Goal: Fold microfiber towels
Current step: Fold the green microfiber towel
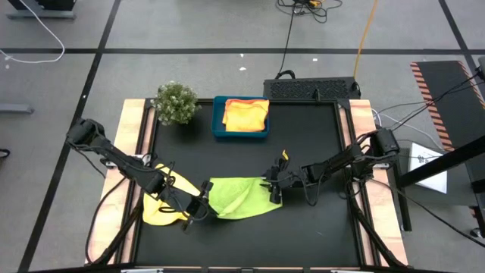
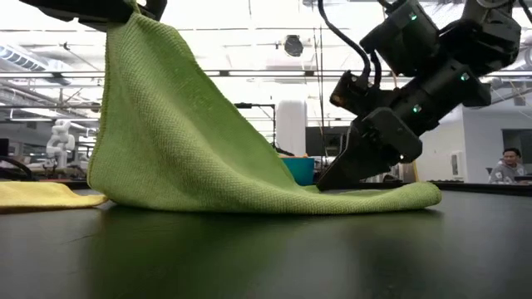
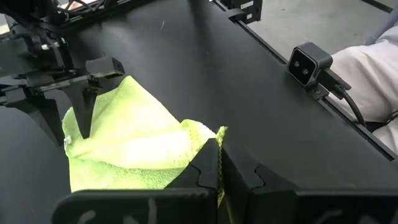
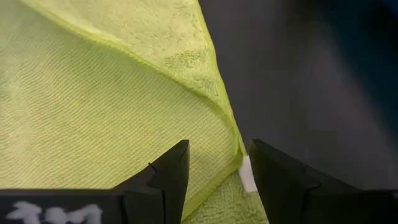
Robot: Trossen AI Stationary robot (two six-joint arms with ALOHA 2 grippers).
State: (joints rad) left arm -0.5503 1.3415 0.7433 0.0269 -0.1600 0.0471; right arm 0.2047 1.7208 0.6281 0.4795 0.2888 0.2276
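The lime green microfiber towel (image 1: 241, 197) lies near the front middle of the black surface (image 1: 303, 136). Its left corner is lifted clear of the surface and pinched in the left claw (image 1: 203, 206), whose fingers are pressed together on the cloth edge. From that raised corner the cloth slopes down in a tent shape to its right end, which rests flat on the surface.

The right claw (image 1: 273, 188) stands at that right end, tips down at the towel's edge. Its fingers (image 4: 166, 171) are spread apart with the hem of the green cloth lying between them; whether they grip it cannot be told.

A plain yellow microfiber towel (image 1: 161, 206) lies flat just left of the green one, under the left arm. Folded yellow and orange cloths (image 1: 244, 115) sit in the blue rectangular tray (image 1: 218, 127) at the rear, beside a small green bushy plant (image 1: 176, 102).
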